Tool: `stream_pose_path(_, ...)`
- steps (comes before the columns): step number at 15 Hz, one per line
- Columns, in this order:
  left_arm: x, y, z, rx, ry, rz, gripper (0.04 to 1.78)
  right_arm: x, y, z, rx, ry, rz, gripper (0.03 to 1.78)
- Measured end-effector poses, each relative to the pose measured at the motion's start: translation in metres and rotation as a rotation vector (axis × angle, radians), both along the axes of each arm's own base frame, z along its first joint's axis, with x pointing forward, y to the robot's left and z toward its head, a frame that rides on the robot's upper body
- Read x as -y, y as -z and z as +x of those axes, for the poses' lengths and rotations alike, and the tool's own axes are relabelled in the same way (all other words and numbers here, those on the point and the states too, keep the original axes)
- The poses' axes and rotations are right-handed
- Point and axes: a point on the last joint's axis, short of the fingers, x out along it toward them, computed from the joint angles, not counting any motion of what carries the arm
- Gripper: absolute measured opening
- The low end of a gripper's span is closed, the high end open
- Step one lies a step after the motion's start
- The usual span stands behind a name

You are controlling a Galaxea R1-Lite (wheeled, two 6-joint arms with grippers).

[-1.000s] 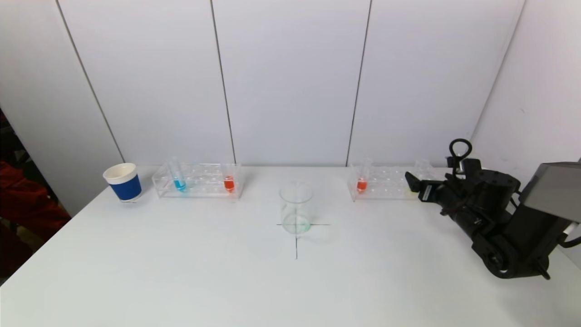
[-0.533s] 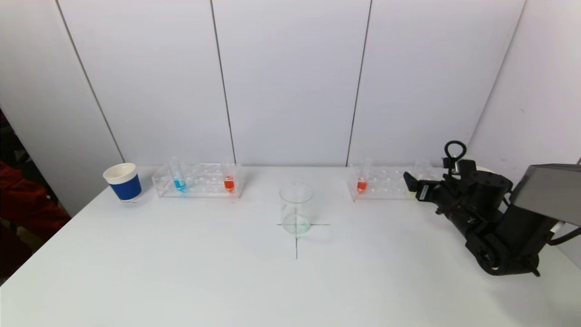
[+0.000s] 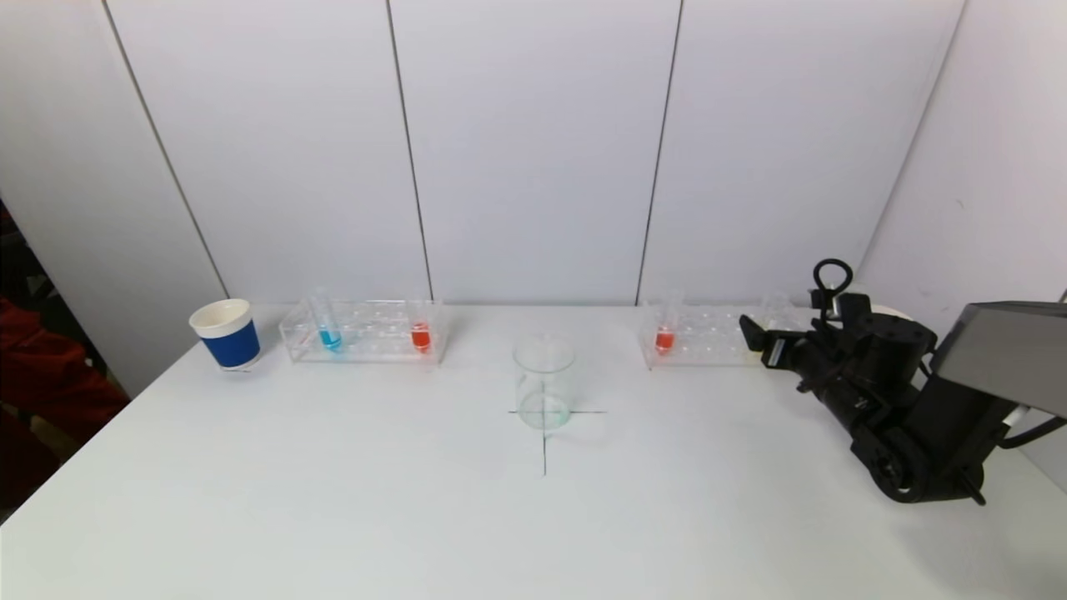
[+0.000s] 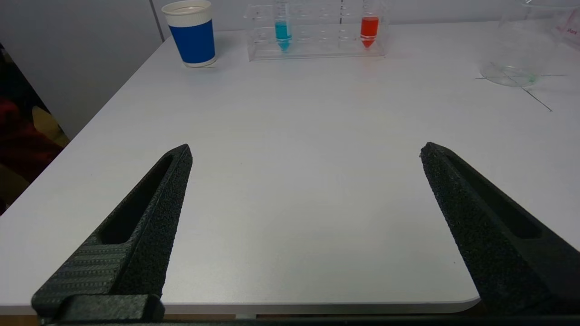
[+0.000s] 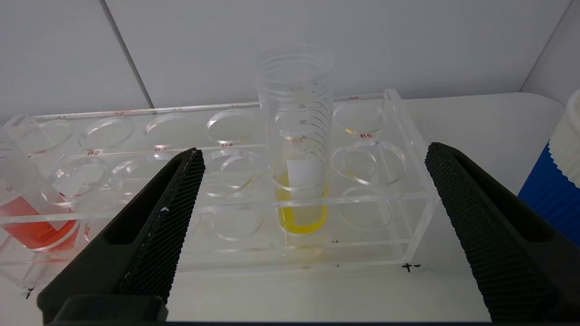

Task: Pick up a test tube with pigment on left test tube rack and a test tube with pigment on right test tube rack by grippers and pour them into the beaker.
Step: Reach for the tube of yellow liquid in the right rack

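Note:
The left rack (image 3: 363, 335) holds a blue-pigment tube (image 3: 329, 336) and a red-pigment tube (image 3: 421, 336). The clear beaker (image 3: 543, 381) stands on a cross mark at the table's middle. The right rack (image 3: 704, 342) holds a red-pigment tube (image 3: 664, 338) and a yellow-pigment tube (image 5: 297, 136). My right gripper (image 3: 753, 336) is open just in front of the right rack's right end. In the right wrist view the right gripper (image 5: 315, 151) faces the yellow tube without touching it. My left gripper (image 4: 303, 151) is open and empty at the table's near edge, far from the left rack (image 4: 317, 34).
A blue-and-white paper cup (image 3: 225, 333) stands left of the left rack. A second blue cup (image 5: 555, 181) shows just right of the right rack (image 5: 408, 181). White wall panels stand close behind both racks.
My right arm has moved a little to the left, keeping the open gripper near the right rack's right end. The tubes, racks and beaker have not moved.

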Motion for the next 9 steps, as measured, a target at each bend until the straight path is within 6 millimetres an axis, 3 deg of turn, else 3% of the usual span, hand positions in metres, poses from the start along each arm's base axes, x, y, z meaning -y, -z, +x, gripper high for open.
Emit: stream_pose_path(9, 0.0, 0.0, 0.0, 0.0, 0.0, 0.0, 1.76, -0.001, -0.005, 0.011, 0.028, -0.003, -0.001, 1.77)
